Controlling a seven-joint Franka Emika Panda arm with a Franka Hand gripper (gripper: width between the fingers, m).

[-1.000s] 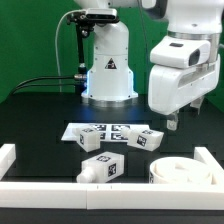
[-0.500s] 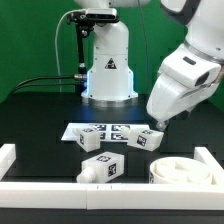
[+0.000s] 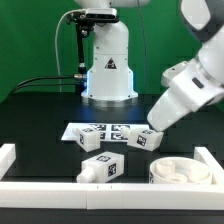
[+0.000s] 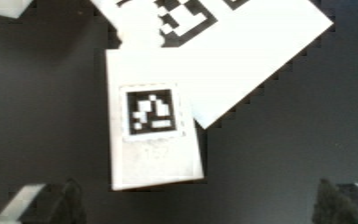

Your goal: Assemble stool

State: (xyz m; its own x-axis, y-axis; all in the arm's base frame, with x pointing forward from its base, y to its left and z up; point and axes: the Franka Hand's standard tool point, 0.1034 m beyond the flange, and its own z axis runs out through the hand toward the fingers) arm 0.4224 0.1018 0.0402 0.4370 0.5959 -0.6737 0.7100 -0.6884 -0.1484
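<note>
Three white block legs with marker tags lie on the black table: one (image 3: 92, 141) left of centre, one (image 3: 100, 168) in front of it, one (image 3: 147, 140) to the exterior view's right. The round white seat (image 3: 180, 172) lies at the front right. My gripper (image 3: 151, 123) is tilted and hangs just above the right leg. In the wrist view that leg (image 4: 155, 125) lies ahead of my gripper (image 4: 197, 205), which is open and empty, with its dark fingertips (image 4: 51, 202) wide apart.
The marker board (image 3: 105, 131) lies flat behind the legs and also shows in the wrist view (image 4: 247, 40). White border rails (image 3: 60, 194) run along the front and sides. The robot base (image 3: 108, 65) stands at the back.
The arm has tilted and swung down and to the exterior view's left, bringing the gripper from above the right side of the table to just over the right leg.
</note>
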